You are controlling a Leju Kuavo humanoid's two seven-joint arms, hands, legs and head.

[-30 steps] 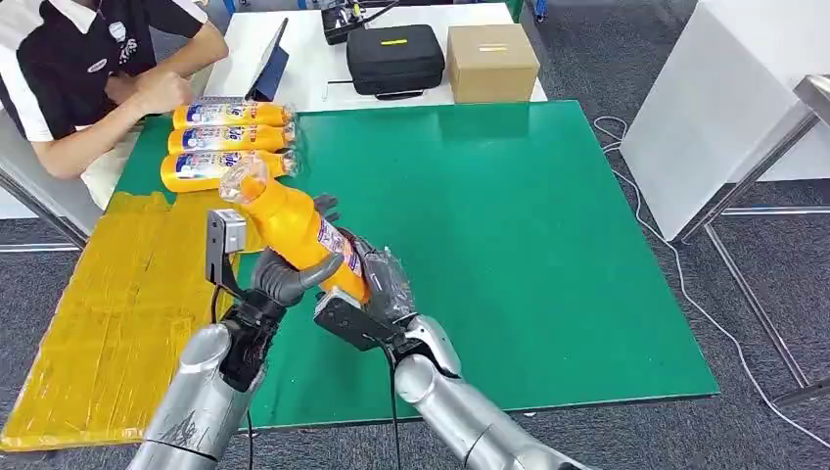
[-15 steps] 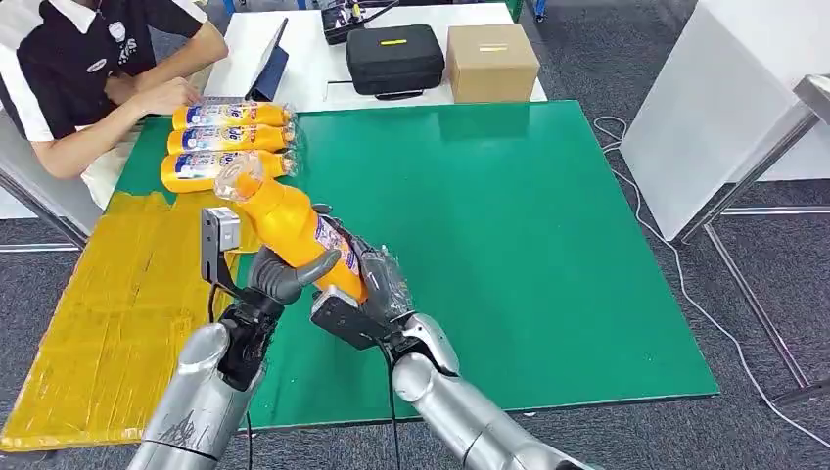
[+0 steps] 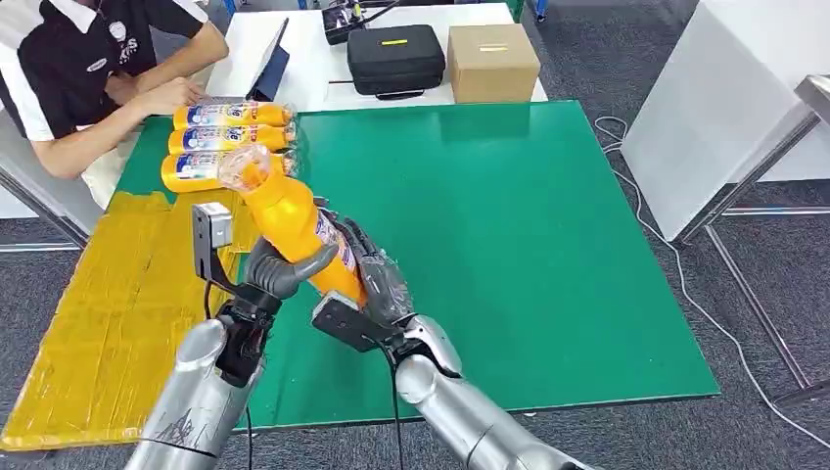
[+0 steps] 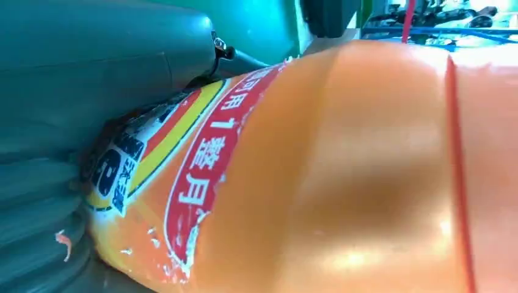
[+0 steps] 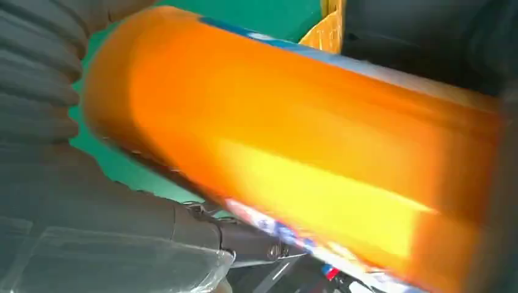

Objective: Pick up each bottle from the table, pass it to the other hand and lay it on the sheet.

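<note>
The handover is underway: one orange bottle (image 3: 292,227) is hanging in the air above the near left part of the green table (image 3: 548,255), with both hands on it. The left hand (image 3: 277,271) is wrapping its fingers and thumb around the lower body, and the right hand (image 3: 364,266) is cupping the same stretch from the other side, fingers lying against the label; whether the right is gripping firmly or only touching, I cannot tell. Three more bottles (image 3: 220,140) are lying side by side at the far left corner, beside a seated person (image 3: 88,69), seemingly waiting. The yellow sheet (image 3: 108,304) to the left is carrying none, so every laying-down is probably left to do. The held bottle's long axis is tilting steeply, cap pointing up, away and slightly left, base towards the robot.
</note>
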